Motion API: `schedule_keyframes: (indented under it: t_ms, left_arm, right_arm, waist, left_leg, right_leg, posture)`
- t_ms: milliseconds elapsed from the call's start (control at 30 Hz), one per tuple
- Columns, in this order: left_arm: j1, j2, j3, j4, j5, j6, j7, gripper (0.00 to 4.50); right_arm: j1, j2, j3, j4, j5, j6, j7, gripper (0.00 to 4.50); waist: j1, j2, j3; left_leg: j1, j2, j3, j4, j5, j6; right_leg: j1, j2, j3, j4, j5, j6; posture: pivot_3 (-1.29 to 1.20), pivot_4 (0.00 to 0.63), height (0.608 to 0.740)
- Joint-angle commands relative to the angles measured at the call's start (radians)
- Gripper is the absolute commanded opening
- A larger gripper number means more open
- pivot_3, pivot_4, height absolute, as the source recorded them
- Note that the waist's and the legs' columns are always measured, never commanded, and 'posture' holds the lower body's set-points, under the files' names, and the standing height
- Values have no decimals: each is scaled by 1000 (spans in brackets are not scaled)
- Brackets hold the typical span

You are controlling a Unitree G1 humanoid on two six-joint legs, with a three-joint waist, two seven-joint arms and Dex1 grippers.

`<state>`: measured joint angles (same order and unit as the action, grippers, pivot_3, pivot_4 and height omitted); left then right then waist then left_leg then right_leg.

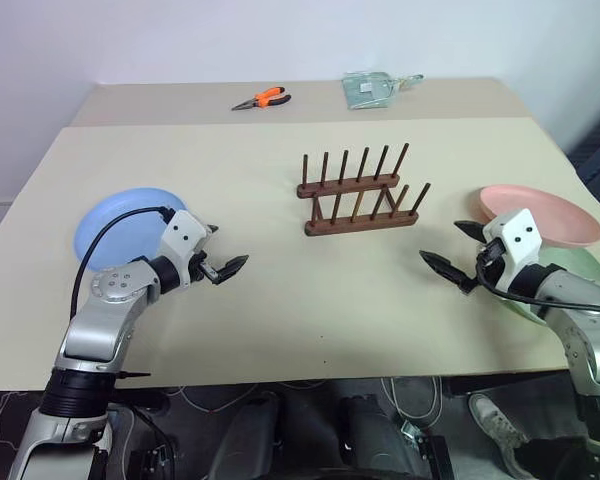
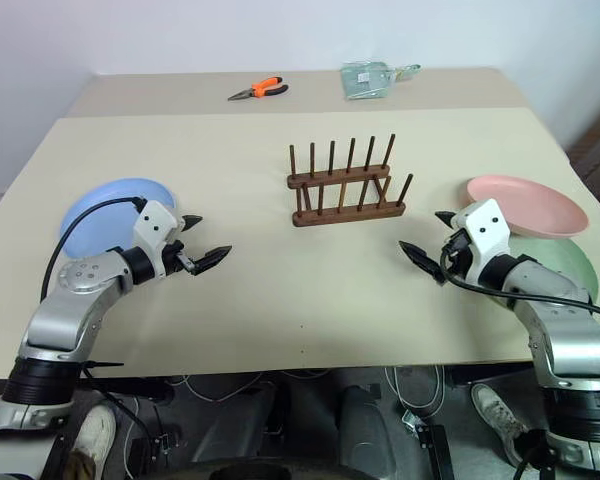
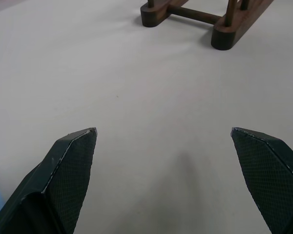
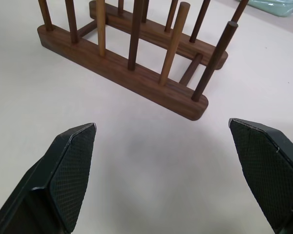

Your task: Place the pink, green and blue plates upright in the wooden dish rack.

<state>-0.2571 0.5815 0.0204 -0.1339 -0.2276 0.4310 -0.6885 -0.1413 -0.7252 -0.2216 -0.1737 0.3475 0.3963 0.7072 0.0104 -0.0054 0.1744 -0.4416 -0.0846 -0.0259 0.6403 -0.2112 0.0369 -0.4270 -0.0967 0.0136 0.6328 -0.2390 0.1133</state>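
Both pincers (image 1: 223, 253) (image 1: 454, 251) agape, empty; rack (image 1: 360, 190) unobstructed between; orange pliers (image 1: 262, 98), maybe plastic packet (image 1: 367, 89), far edge

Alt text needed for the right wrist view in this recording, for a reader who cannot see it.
The right gripper hangs open, holding nothing, over the bare beige table. Its two black fingers frame an empty dark wooden dish rack just ahead. A pale green object shows beyond the rack.

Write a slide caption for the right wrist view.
Open right gripper faces the empty wooden dish rack on the table.
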Motion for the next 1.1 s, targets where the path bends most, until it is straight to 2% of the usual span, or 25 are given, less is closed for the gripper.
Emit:
schedule_keyframes:
  t_ms: [33,233,367,467,600,733,933,1000,1100]
  left_arm:
    - [3,-3,8,-44,-4,-3,9,4500]
    - [-38,-34,-43,8,-2,-15,-22,4500]
    - [-138,-80,-104,120,3,-27,-75,4500]
    - [-259,-127,-188,270,52,-91,-133,4500]
    - [-430,-220,-252,567,114,-224,-177,4500]
    - [-605,-329,-281,910,183,-367,-171,4500]
    - [-751,-448,-267,1219,233,-512,-181,4500]
    - [-764,-469,-256,1264,238,-534,-184,3997]
    - [-761,-479,-246,1284,248,-565,-195,2705]
  right_arm:
    - [-35,6,-4,7,-15,-33,-10,4453]
    - [-41,23,16,-6,11,0,8,4453]
    - [-10,38,38,-75,16,29,-3,4453]
    - [18,59,56,-135,4,46,-36,4453]
    - [56,93,80,-213,-23,62,-97,4453]
    - [125,126,74,-307,-23,86,-154,4453]
    - [235,150,47,-401,-52,90,-226,4453]
    - [256,148,48,-409,-66,83,-237,4500]
    - [264,149,47,-417,-70,83,-245,4500]
  waist:
    - [1,0,0]
    - [4,0,0]
    - [4,0,0]
    - [7,0,0]
    - [3,0,0]
    - [7,-1,1]
    - [7,-2,0]
    - [6,-2,0]
    - [4,-2,0]
  left_leg:
    - [0,0,0,0,0,0]
    - [0,0,0,0,0,0]
    - [0,0,0,1,0,0]
    - [0,-1,0,1,0,0]
    - [-1,-1,0,3,1,3]
    - [-1,-2,0,3,1,4]
    - [-2,-3,0,6,-1,6]
    - [-2,-3,0,7,-1,7]
    - [-2,-3,0,7,-1,7]
  right_leg:
    - [0,0,0,0,0,0]
    - [0,0,0,0,0,1]
    - [0,0,-1,0,1,2]
    - [1,0,-1,0,1,2]
    - [0,0,-1,0,2,3]
    - [0,0,-1,0,3,5]
    - [1,-1,-2,0,3,7]
    - [2,-1,-3,0,4,7]
    - [2,-1,-3,0,4,7]
  posture:
    - [0,150,719]
    - [0,150,719]
    - [0,150,719]
    - [0,150,719]
    - [0,150,719]
    - [0,150,719]
    - [0,150,719]
    - [0,150,719]
    - [0,150,719]
